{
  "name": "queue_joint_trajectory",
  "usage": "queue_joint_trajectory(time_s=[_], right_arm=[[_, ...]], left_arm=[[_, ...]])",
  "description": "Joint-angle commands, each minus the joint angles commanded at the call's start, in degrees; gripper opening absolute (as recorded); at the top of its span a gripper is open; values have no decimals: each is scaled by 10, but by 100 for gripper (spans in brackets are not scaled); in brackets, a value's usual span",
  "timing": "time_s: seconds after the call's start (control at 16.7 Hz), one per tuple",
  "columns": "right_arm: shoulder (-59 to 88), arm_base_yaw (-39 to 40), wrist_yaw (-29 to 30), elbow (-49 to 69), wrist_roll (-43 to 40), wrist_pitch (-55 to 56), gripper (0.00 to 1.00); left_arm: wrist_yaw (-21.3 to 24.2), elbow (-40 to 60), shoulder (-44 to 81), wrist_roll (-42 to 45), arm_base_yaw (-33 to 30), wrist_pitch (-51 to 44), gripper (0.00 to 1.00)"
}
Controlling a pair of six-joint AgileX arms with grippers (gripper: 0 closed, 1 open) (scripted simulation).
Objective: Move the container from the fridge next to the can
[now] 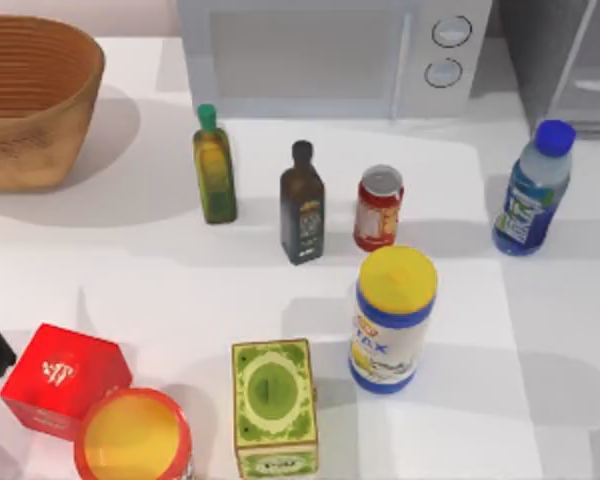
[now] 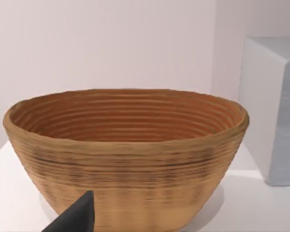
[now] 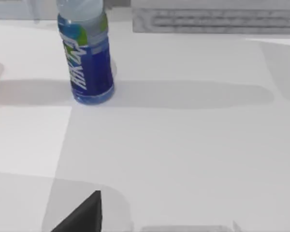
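With nothing visibly held and its finger spread impossible to tell, the right gripper (image 3: 82,215) should approach the upright bottle (image 3: 85,58) ahead, near the fridge (image 1: 570,60), grasping it mid-body, then carrying it to the can (image 1: 379,208).

The small clear plastic bottle with glossy blue label and blue cap (image 1: 531,190) looks smooth, the small red can (image 1: 378,208) has a silvery metal top, the ribbed brown woven basket (image 2: 125,154) looks rough and matt, and the white table (image 1: 540,340) is smooth and matt.
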Motion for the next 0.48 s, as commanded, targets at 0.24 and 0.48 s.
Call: queue_joint_trajectory(time_s=[0.24, 0.48], right_arm=[[-79, -1, 0, 65, -1, -149, 100], [-114, -1, -1, 94, -2, -206, 100]], left_arm=[[0, 0, 0, 0, 0, 0, 100], [0, 0, 0, 0, 0, 0, 100]])
